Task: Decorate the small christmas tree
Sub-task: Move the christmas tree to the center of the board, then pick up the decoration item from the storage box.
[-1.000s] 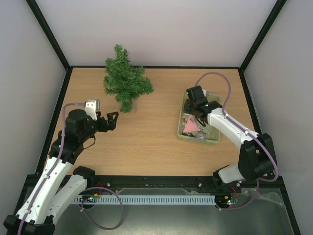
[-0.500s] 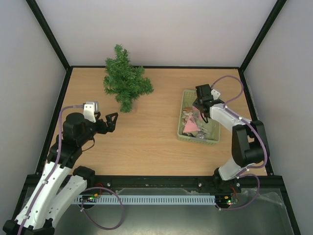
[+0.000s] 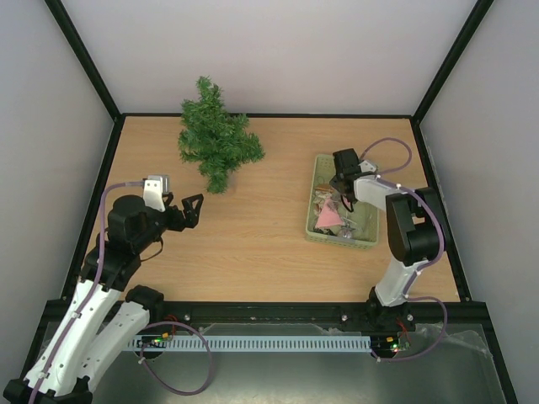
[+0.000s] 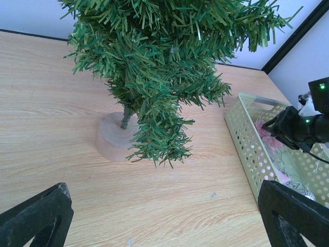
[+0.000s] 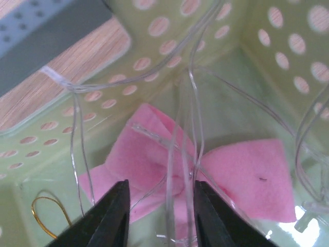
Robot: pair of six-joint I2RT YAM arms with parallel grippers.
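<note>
A small christmas tree (image 3: 215,145) stands on a round wooden base (image 4: 114,136) at the far left of the wooden desk (image 3: 253,244). Its bushy green branches carry no decorations. It stands clear of the walls, probably so that either arm can reach its branches.

At the right of the desk, well apart from the tree, sits a pale green perforated basket (image 3: 311,220) holding the decorations.

The right pincer (image 5: 160,213) is lowered into the far end of the basket. In the right wrist view its two black fingers stand partway apart with a moderate gap. Between them run thin clear wire strands (image 5: 197,135), likely a string of lights, lying over a pink felt bow (image 5: 241,170). Nothing looks clamped yet. The pincer seems lined up to close on the wire or the bow; I cannot tell which. A small gold loop (image 5: 43,208) lies on the basket floor to the left.

The left pincer (image 3: 189,210) hovers above the near left of the desk, its fingers spread wide and empty. It points toward the tree, apparently waiting to steady it or to receive an ornament.
</note>
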